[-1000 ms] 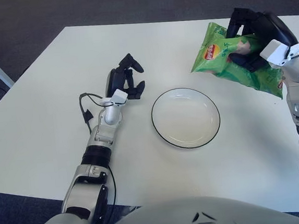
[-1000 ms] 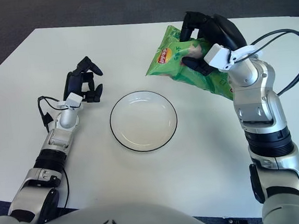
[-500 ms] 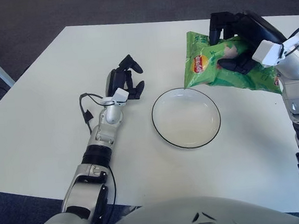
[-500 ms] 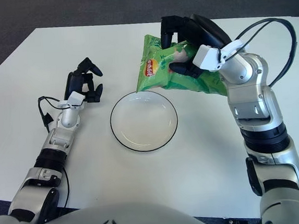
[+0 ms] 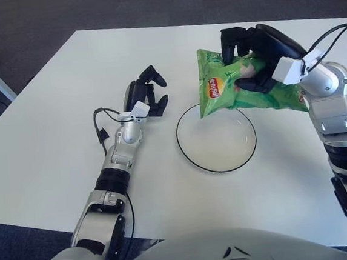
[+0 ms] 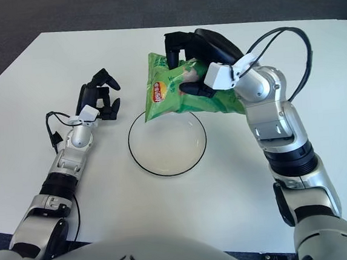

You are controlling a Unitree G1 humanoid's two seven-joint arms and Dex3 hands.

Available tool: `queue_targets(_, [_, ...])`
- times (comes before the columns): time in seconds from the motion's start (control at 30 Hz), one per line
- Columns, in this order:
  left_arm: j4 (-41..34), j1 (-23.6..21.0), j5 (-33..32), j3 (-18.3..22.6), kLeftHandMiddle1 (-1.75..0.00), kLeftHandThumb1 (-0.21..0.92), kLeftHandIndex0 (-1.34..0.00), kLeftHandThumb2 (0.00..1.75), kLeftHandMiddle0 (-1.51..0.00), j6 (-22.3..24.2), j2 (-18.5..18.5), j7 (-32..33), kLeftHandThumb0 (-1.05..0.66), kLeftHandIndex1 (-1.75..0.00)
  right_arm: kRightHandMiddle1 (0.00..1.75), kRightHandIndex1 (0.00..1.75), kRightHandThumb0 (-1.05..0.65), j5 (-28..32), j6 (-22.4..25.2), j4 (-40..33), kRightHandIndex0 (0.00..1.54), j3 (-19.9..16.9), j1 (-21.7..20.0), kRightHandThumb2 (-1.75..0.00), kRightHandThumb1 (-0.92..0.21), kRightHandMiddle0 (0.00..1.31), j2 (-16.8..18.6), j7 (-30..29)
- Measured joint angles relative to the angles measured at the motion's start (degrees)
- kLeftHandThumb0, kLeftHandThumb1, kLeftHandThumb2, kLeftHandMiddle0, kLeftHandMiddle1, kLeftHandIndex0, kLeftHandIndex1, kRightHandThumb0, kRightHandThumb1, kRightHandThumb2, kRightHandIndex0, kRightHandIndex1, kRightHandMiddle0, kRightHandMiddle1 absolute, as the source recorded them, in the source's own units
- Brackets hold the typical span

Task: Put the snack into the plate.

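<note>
On the white desk (image 5: 53, 146), nearest, a clear plate (image 5: 216, 137) with a dark rim, bare inside. Just left of it, left hand (image 5: 145, 97), fingers loosely curled, holding nothing. Over the plate's far edge, green snack bag (image 5: 237, 91) with a red-and-yellow Lay's logo, clamped in right hand (image 5: 255, 53), fingers wrapped over its top, forearm angled in from the right.

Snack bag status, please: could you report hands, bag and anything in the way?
Right hand shut on bag, above plate far rim. Left hand idle, left of plate. Nothing in the way.
</note>
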Motion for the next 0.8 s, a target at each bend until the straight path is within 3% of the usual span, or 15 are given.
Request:
queue_targets(0.53, [0.0, -0.2, 1.0, -1.3, -1.75, 0.28, -0.64, 1.36, -1.31, -0.3, -0.4, 2.1, -0.49, -1.75, 1.75, 1.73, 0.0, 8.0, -3.1, 2.6, 0.89, 2.2, 0.6, -1.75, 0.06, 0.68, 3.0, 6.3])
queue_targets(0.8, [-0.4, -0.2, 1.6, -1.6, -1.75, 0.27, -0.65, 1.37, -1.32, -0.3, -0.7, 3.8, -0.5, -1.75, 1.75, 1.68, 0.0, 9.1, 3.9, 0.7, 0.93, 3.2, 0.8, -1.75, 0.08, 0.68, 2.1, 11.2])
